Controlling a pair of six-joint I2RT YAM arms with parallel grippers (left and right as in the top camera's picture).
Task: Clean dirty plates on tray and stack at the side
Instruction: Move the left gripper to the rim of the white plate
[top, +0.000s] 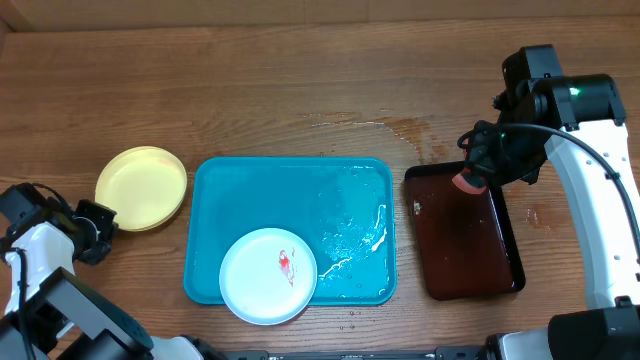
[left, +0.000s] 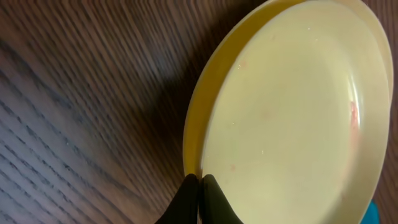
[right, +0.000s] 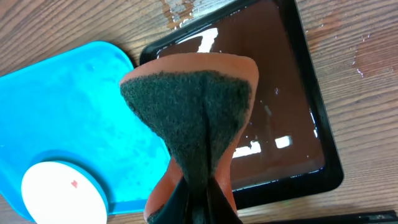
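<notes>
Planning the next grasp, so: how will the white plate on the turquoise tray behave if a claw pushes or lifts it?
The white plate looks like thin plastic: probably light, stiff, not fragile. Water glistens on the turquoise tray, so it may slide when nudged. It seems to overlap the tray's near rim, so pressing its edge might tip it.

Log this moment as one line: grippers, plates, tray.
left gripper: shut, beside yellow plate stack | right gripper: shut on sponge above brown tray | white plate: red smear, on blue tray
</notes>
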